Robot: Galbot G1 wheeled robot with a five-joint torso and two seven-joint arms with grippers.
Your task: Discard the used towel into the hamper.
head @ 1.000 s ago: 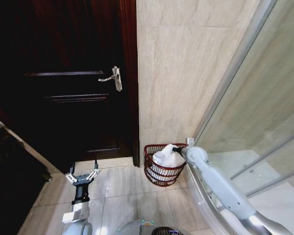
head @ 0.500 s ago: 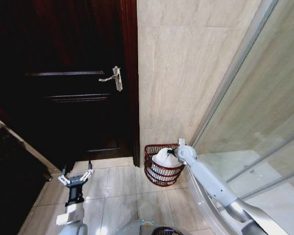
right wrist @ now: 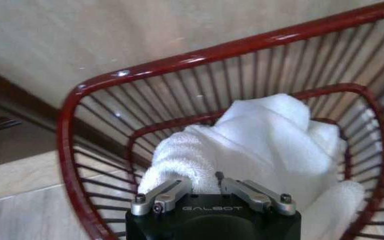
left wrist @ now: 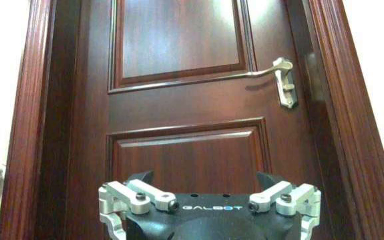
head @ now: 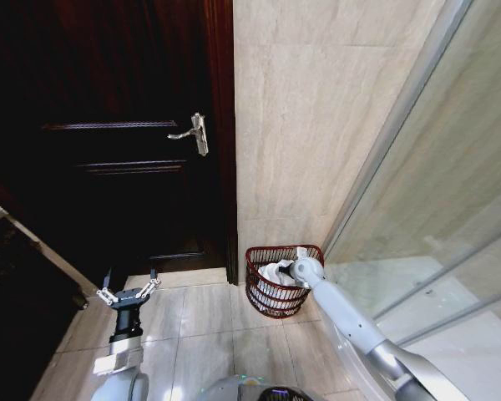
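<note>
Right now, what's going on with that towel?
Right gripper shut on towel, down inside hamper. Left gripper open, idle by door. Nothing in the way.

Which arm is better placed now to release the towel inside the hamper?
The right: its gripper holds the towel inside the hamper. The left gripper hangs open, far away near the door.

A dark wooden door (head: pixel 125 142) stands shut on the left, its silver lever handle (head: pixel 194 132) near the frame's edge. Beside it rises a beige tiled wall (head: pixel 317 109). The floor (head: pixel 200 322) is pale tile, and a glass shower screen (head: pixel 451 209) slants along the right.
</note>
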